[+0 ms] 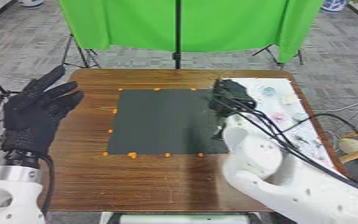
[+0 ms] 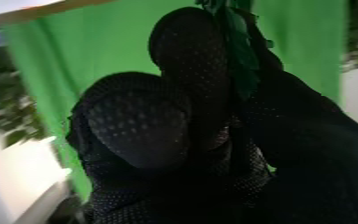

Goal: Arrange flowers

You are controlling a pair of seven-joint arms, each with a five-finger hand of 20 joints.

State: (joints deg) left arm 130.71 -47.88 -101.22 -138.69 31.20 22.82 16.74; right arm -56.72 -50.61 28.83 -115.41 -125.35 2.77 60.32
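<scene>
Over the right-hand part of the brown wooden table [image 1: 95,185], where the dark mat [image 1: 153,120] meets a white sheet [image 1: 280,85], is the right hand [image 1: 233,95]. The right wrist view shows a green leafy sprig [image 2: 240,55] pinched between its fingers and thumb, upper part past the fingertips; whether it carries a bloom I cannot tell. Out at the table's left edge, the left hand [image 1: 33,107] is raised, its fingers spread and loose, taking no part. On the sheet lie small pale flowers, a bluish one [image 1: 269,91] and a pinkish one [image 1: 278,116] among them, too faint to name. As far as the pictures go, the job looks to be near its start: one sprig is in the grip, while the pieces on the sheet look like stock waiting to be used. Left to do, I judge, are placing this sprig where it belongs, perhaps on the mat ringed with orange marks [image 1: 133,155], then working through the others and settling how they sit together.
</scene>
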